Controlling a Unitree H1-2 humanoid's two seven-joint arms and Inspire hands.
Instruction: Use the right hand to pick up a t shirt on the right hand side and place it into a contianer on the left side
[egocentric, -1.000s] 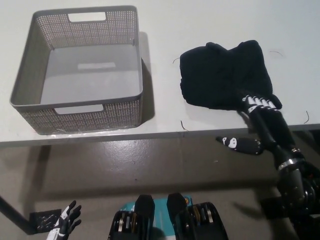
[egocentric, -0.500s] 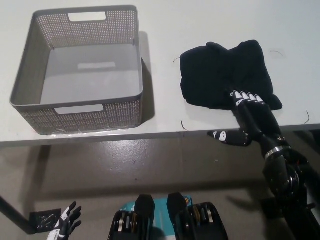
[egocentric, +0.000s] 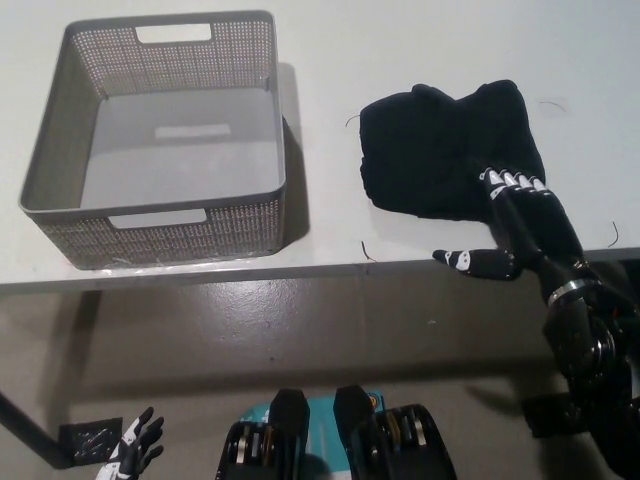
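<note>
A folded black t shirt (egocentric: 445, 145) lies on the white table (egocentric: 420, 50) at the right. My black right hand (egocentric: 520, 225) is open over the shirt's near right corner by the table's front edge. Its fingertips (egocentric: 508, 180) lie on the cloth and its thumb (egocentric: 470, 262) sticks out to the left. It holds nothing. The grey perforated basket (egocentric: 230, 215) stands empty on the table's left side. My white left hand (egocentric: 135, 450) rests low at the bottom left, fingers apart.
The table's front edge (egocentric: 300, 270) runs across the middle of the view, with grey floor (egocentric: 300, 330) below it. A strip of bare tabletop about a hand's width separates the basket from the shirt.
My right hand has shifted slightly right and further onto the shirt, fingertips now higher on the cloth. The shirt and basket have not moved. The left hand has stayed low.
</note>
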